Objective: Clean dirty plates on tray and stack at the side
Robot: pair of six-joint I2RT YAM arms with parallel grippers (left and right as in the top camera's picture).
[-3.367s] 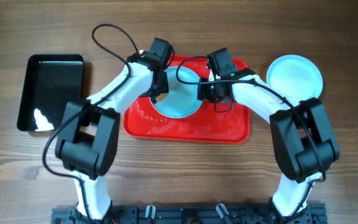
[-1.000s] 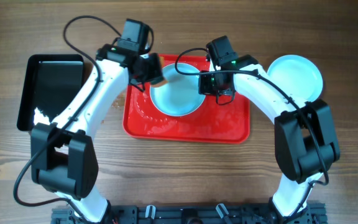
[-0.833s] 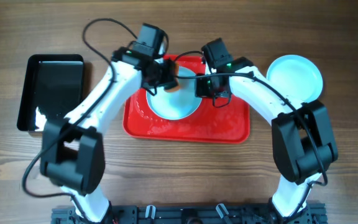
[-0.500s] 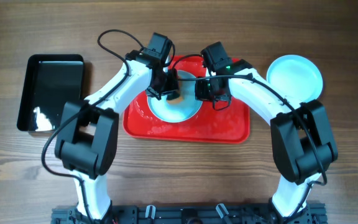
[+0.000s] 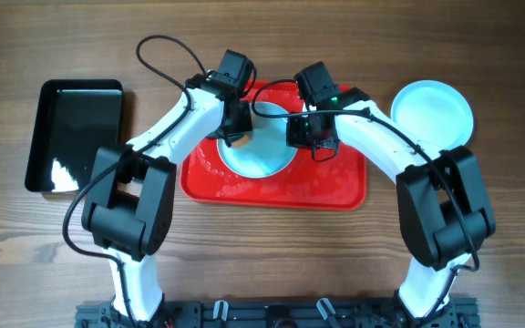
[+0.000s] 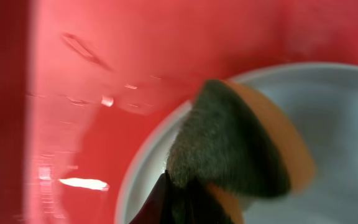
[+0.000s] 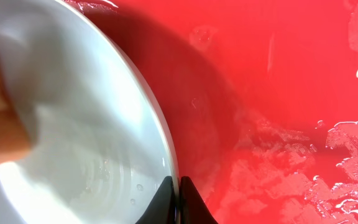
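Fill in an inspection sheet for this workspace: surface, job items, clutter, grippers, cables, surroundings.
Surface: wooden table.
Job's things: red tray at centre, wet with droplets; first plate on it; second plate on the table, right of the tray.
Clutter: black tray at the left.
Grippers: left gripper shut on a sponge at the first plate's rim; right gripper pinches that plate's rim.
Cables: black cable loops above the left arm; second cable by the right wrist.
Surroundings: black rail along the near edge; otherwise nothing seen.
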